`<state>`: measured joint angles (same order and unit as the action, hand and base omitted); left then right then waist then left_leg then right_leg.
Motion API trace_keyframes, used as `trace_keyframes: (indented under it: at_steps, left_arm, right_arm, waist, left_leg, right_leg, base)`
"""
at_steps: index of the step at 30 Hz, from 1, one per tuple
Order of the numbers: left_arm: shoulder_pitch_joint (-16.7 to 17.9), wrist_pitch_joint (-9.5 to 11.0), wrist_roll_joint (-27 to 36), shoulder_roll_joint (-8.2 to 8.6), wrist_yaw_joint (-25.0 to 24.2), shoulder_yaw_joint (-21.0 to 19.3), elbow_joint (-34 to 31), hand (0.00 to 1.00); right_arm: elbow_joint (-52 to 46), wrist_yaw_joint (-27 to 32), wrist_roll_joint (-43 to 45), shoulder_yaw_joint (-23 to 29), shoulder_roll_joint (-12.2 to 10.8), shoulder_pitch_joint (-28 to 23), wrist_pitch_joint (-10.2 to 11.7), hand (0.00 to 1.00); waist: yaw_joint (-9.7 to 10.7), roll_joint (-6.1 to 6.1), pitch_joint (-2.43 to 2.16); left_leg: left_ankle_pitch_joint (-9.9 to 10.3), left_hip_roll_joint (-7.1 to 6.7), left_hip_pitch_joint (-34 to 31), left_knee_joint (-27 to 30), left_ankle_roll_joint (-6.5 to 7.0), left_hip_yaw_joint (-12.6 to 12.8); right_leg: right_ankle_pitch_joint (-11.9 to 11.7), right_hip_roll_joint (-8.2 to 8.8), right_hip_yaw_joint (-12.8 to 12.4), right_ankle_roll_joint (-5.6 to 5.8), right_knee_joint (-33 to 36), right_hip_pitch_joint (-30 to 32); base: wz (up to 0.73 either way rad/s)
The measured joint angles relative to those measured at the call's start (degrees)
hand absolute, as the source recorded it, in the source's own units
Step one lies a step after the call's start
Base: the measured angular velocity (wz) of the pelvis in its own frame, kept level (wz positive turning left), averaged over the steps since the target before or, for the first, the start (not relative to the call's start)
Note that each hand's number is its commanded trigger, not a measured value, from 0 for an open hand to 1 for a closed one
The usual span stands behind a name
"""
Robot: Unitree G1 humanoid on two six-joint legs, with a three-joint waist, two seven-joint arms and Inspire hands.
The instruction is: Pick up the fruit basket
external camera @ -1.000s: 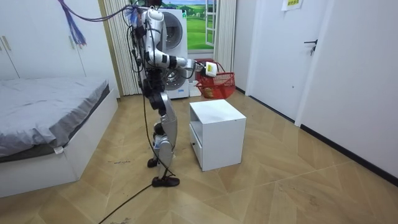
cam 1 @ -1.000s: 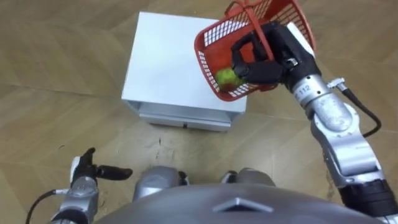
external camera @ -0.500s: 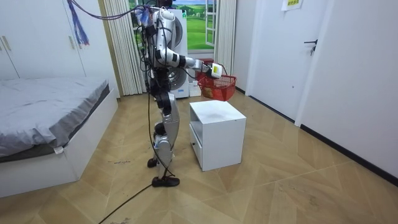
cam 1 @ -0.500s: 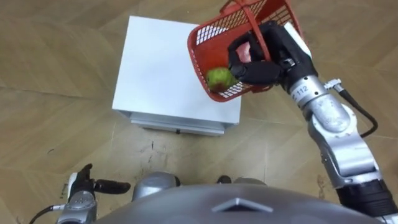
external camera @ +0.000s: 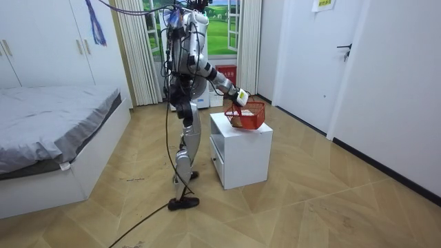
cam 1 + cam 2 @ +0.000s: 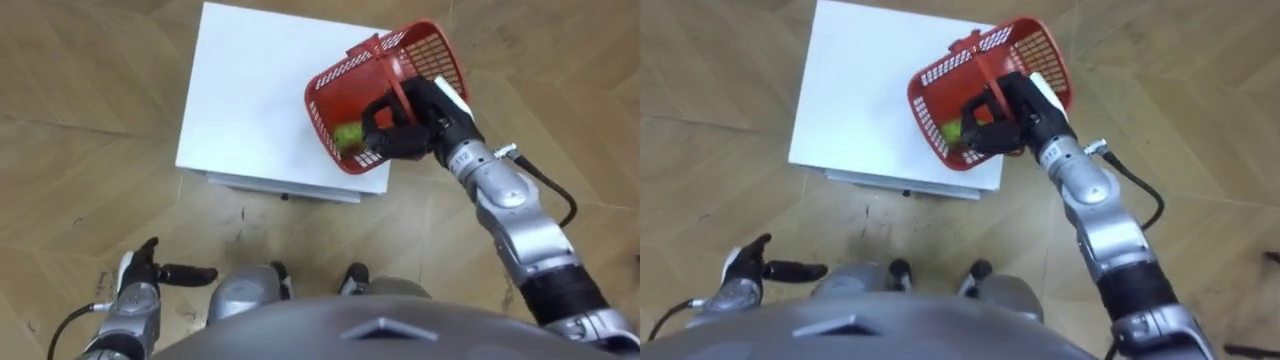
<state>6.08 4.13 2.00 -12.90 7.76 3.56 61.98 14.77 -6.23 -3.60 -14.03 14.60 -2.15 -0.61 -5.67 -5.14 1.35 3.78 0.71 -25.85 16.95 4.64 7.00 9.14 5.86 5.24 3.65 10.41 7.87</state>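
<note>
Red plastic mesh makes up the fruit basket [image 6: 400, 60], which in the left eye view hangs tilted from the robot's right hand [image 6: 412, 118]. The dark fingers [image 6: 385, 112] are curled tight round the basket's handle [image 6: 390, 68], thumb closing from below. A green fruit [image 6: 348, 135] lies inside, just left of those fingers and low against the mesh wall. Under the fingers is the near right corner of a white cabinet [image 6: 250, 100]; the basket overlaps that corner and part of it juts past the edge over the wooden floor [image 6: 80, 150]. Whether its base touches the top I cannot tell. The left hand [image 6: 150, 278] is low at the left, well apart from the basket, fingers straight and loose, thumb pointing off to the side, holding nothing.

From the room view, the robot stands upright at the cabinet's side, on the room view's left of it, right arm stretched down and outward. The basket sits at the fingers' end, right at the cabinet top. A bed [image 5: 55, 124] stands at the room view's left.

Seen by the right eye, the fingers clasp the handle and the fruit shows just left of them.
</note>
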Motion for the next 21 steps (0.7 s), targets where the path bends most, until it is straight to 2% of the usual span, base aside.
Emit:
trace_keyframes:
  at_steps: [1,2,3,5,6,7,8,13,15,18,21]
  left_arm:
    - [0.2,0.2,-0.5,-0.55,0.1,0.1,0.4,0.00]
    - [0.4,0.0,-0.9,-1.06,0.4,0.3,1.6,0.00]
    - [0.7,-0.4,-2.4,-1.05,0.5,1.1,2.8,0.00]
    - [1.8,-1.3,-4.5,-0.92,0.5,1.2,3.3,0.00]
    - [2.2,-1.7,-5.4,-0.95,0.5,1.2,3.5,0.00]
    - [2.3,-1.7,-5.6,-0.88,0.5,1.2,3.8,0.00]
    - [2.3,-1.9,-5.6,-0.59,0.4,1.2,4.0,0.00]
    - [2.4,-2.8,-6.6,-0.21,0.0,1.2,4.1,0.00]
    - [2.5,-2.9,-6.6,-0.22,-0.6,1.2,3.3,0.00]
    - [2.5,-2.8,-6.6,-0.20,-0.7,1.2,2.7,0.00]
    - [2.5,-2.8,-6.6,-0.17,-0.7,1.2,2.7,0.00]
  right_arm:
    - [0.6,0.2,0.8,0.2,-0.8,-0.1,-0.4,1.00]
    - [0.1,-0.2,1.8,-0.1,-1.6,-0.4,-0.6,1.00]
    - [-0.6,-1.0,2.1,-0.4,-1.6,-0.4,-0.5,1.00]
    - [-2.3,-1.0,2.3,-0.4,-1.6,-0.4,-0.4,1.00]
    - [-2.5,-1.2,2.2,-0.5,-1.6,-0.7,0.2,0.58]
    - [-2.5,-1.6,2.2,-0.5,-1.5,-0.4,0.2,0.00]
    - [-2.2,-2.1,1.8,-0.5,-1.4,0.1,0.2,0.00]
    - [-1.0,-5.3,1.4,-0.6,-1.4,-2.7,0.2,0.00]
    - [-0.3,-6.0,1.4,-0.6,-1.5,-2.9,0.2,0.00]
    - [0.1,-6.6,1.4,-0.6,-2.1,-3.1,0.2,0.00]
    - [0.3,-6.7,1.4,-0.6,-2.2,-3.2,0.0,0.00]
  waist:
    - [-1.3,-1.51,-0.36]
    - [-2.4,-2.05,-0.31]
    - [-2.9,-1.62,-0.07]
    - [-3.4,-1.47,-0.06]
    - [-3.2,-1.57,-0.13]
    - [-3.3,-1.46,-0.05]
    - [-3.3,-0.98,0.22]
    - [-2.8,-0.87,0.10]
    - [-2.5,-1.37,-0.24]
    - [-2.3,-2.12,-0.61]
    - [-2.4,-2.40,-0.75]
  left_leg:
    - [-0.1,-0.20,-0.5,1.7,-0.95,1.5]
    - [-0.2,-0.24,-0.5,1.7,-0.81,1.5]
    - [-0.2,-0.20,0.3,1.2,-0.80,0.5]
    - [-0.1,-0.43,1.4,0.1,-0.80,0.5]
    - [-0.1,-0.46,1.6,-0.5,-0.86,0.5]
    - [-0.1,-0.41,1.6,-0.7,-0.94,0.4]
    - [-0.4,-0.20,1.5,-0.8,-1.29,-0.1]
    - [-1.3,-0.11,1.3,-1.3,-2.47,-1.9]
    - [-1.7,-0.07,0.8,-1.2,-2.64,-2.3]
    - [-1.9,-0.13,0.5,-0.9,-2.42,-2.3]
    - [-1.6,-0.11,0.5,-0.3,-2.39,-2.3]
  right_leg:
    - [1.4,0.71,0.1,0.98,0.9,0.9]
    - [1.6,0.92,3.4,1.63,1.2,1.3]
    - [1.4,0.88,6.1,1.61,0.9,1.1]
    - [-0.1,1.02,7.6,1.27,-0.2,1.0]
    - [0.0,0.67,8.5,1.13,-0.7,0.6]
    - [0.2,0.26,8.8,0.95,-0.8,0.6]
    - [0.2,-0.12,9.2,0.88,-0.5,0.7]
    - [0.8,-0.83,10.8,0.21,0.6,1.4]
    - [1.8,-0.78,11.3,0.67,1.3,1.9]
    - [1.9,-0.78,11.6,0.16,2.3,2.3]
    - [2.0,-0.83,11.6,-0.01,2.7,2.0]
  base:
    - [0.08]
    - [0.00]
    - [0.03]
    - [0.05]
    - [0.05]
    - [0.09]
    - [0.07]
    - [0.11]
    - [0.10]
    - [0.09]
    - [0.04]
